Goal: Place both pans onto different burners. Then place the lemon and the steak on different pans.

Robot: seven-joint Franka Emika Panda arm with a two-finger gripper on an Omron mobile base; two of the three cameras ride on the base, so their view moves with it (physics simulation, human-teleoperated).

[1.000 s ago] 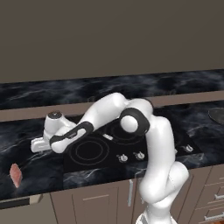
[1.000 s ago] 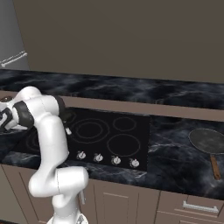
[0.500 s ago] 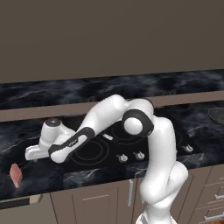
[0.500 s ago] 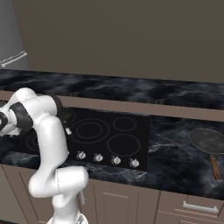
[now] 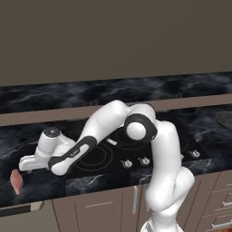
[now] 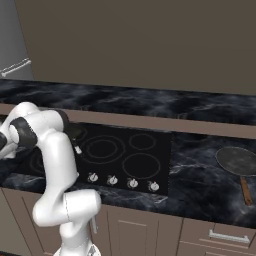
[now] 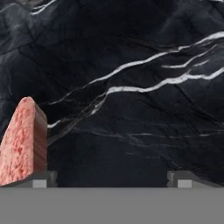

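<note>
The tool (image 7: 111, 177) has swung lower and farther left over the black marbled counter (image 7: 131, 87), jaws wide and empty. The pinkish-red raw steak slab (image 7: 22, 142) lies beyond its left fingertip (image 7: 41, 178). Far right, the wide dark grey pan (image 6: 238, 161) sits empty.

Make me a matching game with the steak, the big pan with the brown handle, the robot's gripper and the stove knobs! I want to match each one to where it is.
Things:
1. steak
2. pan with the brown handle
3. gripper
4. knobs

Places:
A. in a row along the front edge of the black cooktop
B. on the counter to the right of the cooktop
C. near the counter's front edge, far left of the cooktop
D. open, low over the dark marble beside the meat

Pairs: 1-C, 2-B, 3-D, 4-A
</note>
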